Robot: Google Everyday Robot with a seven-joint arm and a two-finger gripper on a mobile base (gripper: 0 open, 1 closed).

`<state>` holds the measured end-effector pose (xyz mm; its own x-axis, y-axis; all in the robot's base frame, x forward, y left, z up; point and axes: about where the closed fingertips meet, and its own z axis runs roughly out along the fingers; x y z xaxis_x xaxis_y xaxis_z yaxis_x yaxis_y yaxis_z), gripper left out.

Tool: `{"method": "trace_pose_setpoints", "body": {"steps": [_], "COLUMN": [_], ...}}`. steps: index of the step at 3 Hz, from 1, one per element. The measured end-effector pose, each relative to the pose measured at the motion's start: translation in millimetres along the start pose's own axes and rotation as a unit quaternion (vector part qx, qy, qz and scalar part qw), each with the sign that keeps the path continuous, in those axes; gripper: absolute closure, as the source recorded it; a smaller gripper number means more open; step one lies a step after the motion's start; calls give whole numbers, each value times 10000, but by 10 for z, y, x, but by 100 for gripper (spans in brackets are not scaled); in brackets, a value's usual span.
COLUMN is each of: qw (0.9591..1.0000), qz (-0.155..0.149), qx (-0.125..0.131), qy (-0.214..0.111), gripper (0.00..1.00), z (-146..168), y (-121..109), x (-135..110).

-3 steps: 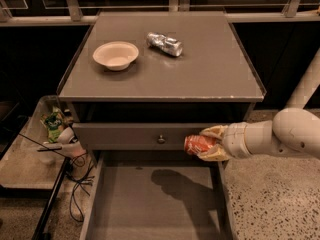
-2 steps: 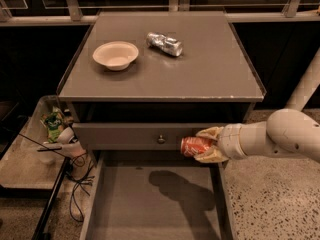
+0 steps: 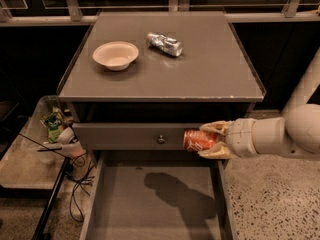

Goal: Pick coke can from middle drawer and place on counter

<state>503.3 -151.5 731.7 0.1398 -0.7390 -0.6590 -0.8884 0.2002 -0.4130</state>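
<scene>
Hand (image 3: 207, 140) pinching the coke can (image 3: 194, 140) sideways, hanging over the open drawer's (image 3: 125, 206) far right corner, just below the table (image 3: 210, 74) edge.

The gripper (image 3: 206, 141), jaws clamped on the coke can (image 3: 194, 140), has edged slightly left toward the knob (image 3: 161, 139) and then risen a touch. It now hangs before the narrow drawer front (image 3: 120, 136), above the middle drawer (image 3: 125, 211).
</scene>
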Motion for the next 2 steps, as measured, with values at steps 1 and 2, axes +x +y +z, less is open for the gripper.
{"method": "trace_pose_setpoints", "body": {"steps": [1, 2], "qw": [9994, 9980], "qz": [-175, -382], "qx": [183, 376], "qy": [-238, -350], "gripper": [100, 100], "z": [-307, -576], "y": [-53, -173], "x": [-179, -362]}}
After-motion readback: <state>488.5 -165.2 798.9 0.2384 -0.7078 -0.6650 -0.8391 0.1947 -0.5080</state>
